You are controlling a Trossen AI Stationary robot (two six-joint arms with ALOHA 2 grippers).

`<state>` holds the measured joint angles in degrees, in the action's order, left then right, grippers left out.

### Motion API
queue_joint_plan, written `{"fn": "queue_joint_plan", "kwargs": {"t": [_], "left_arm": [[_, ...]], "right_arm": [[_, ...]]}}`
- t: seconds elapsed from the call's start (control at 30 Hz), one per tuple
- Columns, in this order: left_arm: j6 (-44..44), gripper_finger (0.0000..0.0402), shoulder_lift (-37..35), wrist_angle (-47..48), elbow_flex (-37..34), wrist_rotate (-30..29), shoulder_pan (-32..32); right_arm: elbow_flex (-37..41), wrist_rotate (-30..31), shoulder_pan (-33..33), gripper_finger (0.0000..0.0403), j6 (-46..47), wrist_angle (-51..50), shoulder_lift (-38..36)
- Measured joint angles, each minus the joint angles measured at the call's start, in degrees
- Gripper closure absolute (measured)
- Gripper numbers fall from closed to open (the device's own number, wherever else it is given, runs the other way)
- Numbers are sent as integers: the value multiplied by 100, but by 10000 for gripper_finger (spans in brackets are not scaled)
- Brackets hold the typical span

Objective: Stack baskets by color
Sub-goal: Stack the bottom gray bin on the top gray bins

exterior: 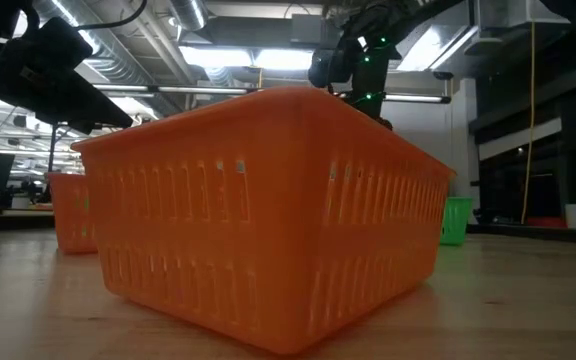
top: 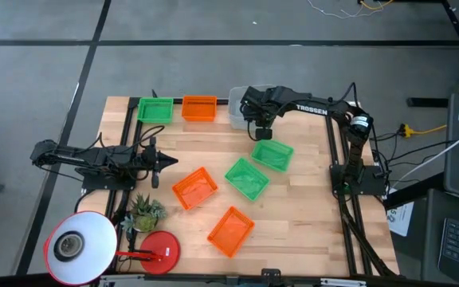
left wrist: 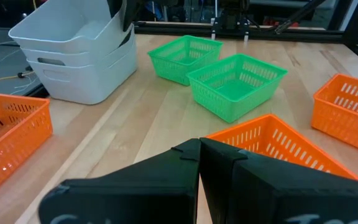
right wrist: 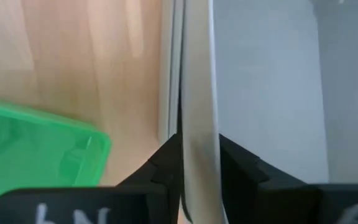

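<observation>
High view: 3 green (top: 247, 178) and 3 red-orange slatted plastic trays (top: 194, 189) lie scattered; right gripper (top: 259, 126) hovers at the nested light grey trays (top: 237, 108). Left wrist view: left gripper (left wrist: 199, 163) pressed together. Right wrist view: fingers (right wrist: 238, 163) straddle the grey rim, seemingly loosely.

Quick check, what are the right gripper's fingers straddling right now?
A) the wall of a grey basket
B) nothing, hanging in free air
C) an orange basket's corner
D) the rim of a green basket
A: in the right wrist view the right gripper has one finger on each side of the light grey basket wall, and the left wrist view shows the grey baskets nested at the table's far side.
</observation>
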<state>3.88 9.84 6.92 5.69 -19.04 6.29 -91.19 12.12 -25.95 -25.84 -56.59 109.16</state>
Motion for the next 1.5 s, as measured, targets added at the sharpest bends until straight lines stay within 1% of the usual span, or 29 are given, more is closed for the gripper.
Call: {"fn": "queue_joint_plan", "kwargs": {"t": [0.2,0.3,0.43,0.5,0.53,0.63,0.7,0.73,0.8,0.87,1.03,1.2,1.3,1.4,1.5], "left_arm": [[0,401,-1,0,0,2,1],[0,401,-2,0,0,2,0],[0,401,-2,2,0,2,2],[0,401,-1,2,0,2,1],[0,401,-1,3,0,2,0],[0,401,0,13,0,2,1],[0,401,0,13,0,2,1],[0,401,-2,13,0,2,2],[0,401,-1,13,0,2,1],[0,401,-1,13,0,2,-1],[0,401,0,13,0,2,2],[0,401,-2,13,0,2,2],[0,401,-2,13,0,3,0],[0,401,-2,13,0,4,2],[0,401,-2,13,0,2,1]], "right_arm": [[-242,-49,30,315,4,-14,0],[-456,-355,35,315,5,28,-2],[-923,-375,72,315,9,-363,-2],[-1300,-163,114,315,60,-723,-2],[-1497,37,138,315,195,-961,-2],[-2069,883,204,315,921,-1808,-8],[-2264,1215,194,315,1398,-2446,-20],[-2292,1261,159,315,1580,-2659,-20],[-2261,1204,51,315,1834,-2902,-17],[-2062,1212,-39,315,1947,-2851,-20],[-1290,1366,-255,315,1930,-2293,-13],[-669,1221,-436,315,1603,-1372,-7],[-530,1017,-454,315,1485,-1206,-7],[-510,920,-459,315,1490,-1349,-4],[-603,1088,-459,315,1515,-1601,1]]}}
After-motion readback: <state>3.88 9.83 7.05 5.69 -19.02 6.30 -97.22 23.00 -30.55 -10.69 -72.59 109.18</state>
